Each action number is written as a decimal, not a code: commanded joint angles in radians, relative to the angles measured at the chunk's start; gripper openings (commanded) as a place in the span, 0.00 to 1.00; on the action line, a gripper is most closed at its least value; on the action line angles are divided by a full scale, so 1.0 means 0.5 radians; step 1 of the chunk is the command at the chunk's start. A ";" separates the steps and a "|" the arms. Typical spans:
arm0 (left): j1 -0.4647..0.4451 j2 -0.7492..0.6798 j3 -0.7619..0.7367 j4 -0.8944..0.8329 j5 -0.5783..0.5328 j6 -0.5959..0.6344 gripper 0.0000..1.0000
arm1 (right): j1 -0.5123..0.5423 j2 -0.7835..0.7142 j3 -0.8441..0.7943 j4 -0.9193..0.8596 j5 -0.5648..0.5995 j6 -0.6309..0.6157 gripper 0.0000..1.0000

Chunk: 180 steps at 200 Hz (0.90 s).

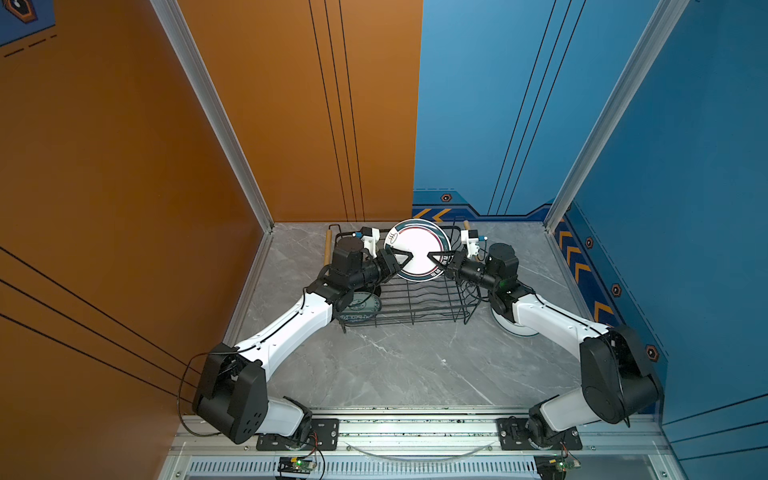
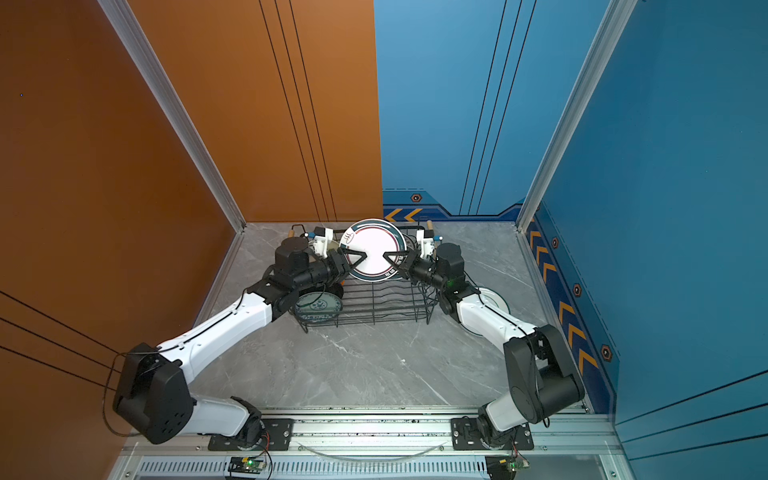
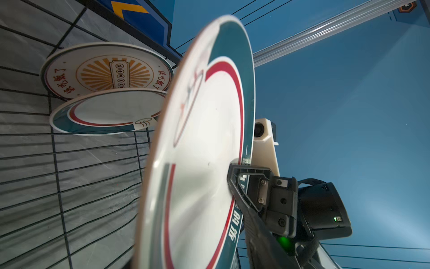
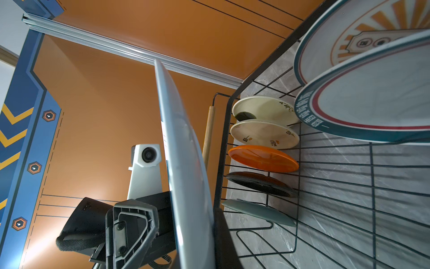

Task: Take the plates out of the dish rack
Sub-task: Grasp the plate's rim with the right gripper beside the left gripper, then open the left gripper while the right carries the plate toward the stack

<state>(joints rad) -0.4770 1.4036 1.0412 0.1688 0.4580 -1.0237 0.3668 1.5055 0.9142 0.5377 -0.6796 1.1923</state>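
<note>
While both arms reach inward over the dish rack, the right gripper pinches the upright teal-rimmed plate; the left gripper stands spread.

Both top views are looking down from high onto the whole table, while both wrist views are closely facing the plate from opposite sides.
</note>
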 commanded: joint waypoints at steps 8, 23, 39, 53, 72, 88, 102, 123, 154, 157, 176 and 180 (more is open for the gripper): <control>0.024 -0.123 -0.009 -0.157 0.059 0.205 0.57 | -0.081 -0.143 0.197 -0.234 -0.044 -0.199 0.01; 0.024 -0.155 0.017 -0.312 0.033 0.333 0.58 | -0.131 -0.198 0.276 -0.410 -0.043 -0.297 0.01; 0.024 -0.190 0.064 -0.490 -0.014 0.494 0.59 | -0.197 -0.266 0.345 -0.582 -0.043 -0.395 0.01; 0.019 -0.212 0.124 -0.659 -0.045 0.656 0.59 | -0.266 -0.342 0.392 -0.749 -0.027 -0.492 0.01; 0.021 -0.250 0.193 -0.856 -0.142 0.815 0.61 | -0.374 -0.462 0.429 -1.009 0.032 -0.654 0.01; 0.018 -0.261 0.272 -0.982 -0.212 0.959 0.64 | -0.493 -0.567 0.449 -1.228 0.105 -0.780 0.01; 0.016 -0.260 0.333 -1.073 -0.279 1.065 0.92 | -0.618 -0.653 0.437 -1.355 0.123 -0.835 0.01; 0.014 -0.228 0.424 -1.156 -0.299 1.194 0.98 | -0.843 -0.767 0.414 -1.514 0.129 -0.888 0.00; -0.032 -0.164 0.516 -1.180 -0.331 1.286 0.98 | -1.152 -0.870 0.423 -1.872 0.228 -1.075 0.00; -0.042 -0.158 0.523 -1.181 -0.353 1.297 0.98 | -1.178 -0.879 0.421 -1.909 0.248 -1.097 0.00; -0.104 -0.118 0.568 -1.197 -0.479 1.377 0.98 | -1.277 -0.930 0.379 -2.120 0.449 -1.242 0.00; -0.123 -0.107 0.584 -1.212 -0.526 1.398 0.98 | -1.289 -0.938 0.368 -2.159 0.500 -1.267 0.00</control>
<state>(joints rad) -0.4980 1.3190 1.2881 -0.3828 0.2951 -0.4152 -0.2367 1.0798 1.1061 -0.3618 -0.5564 0.6872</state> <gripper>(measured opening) 0.978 0.080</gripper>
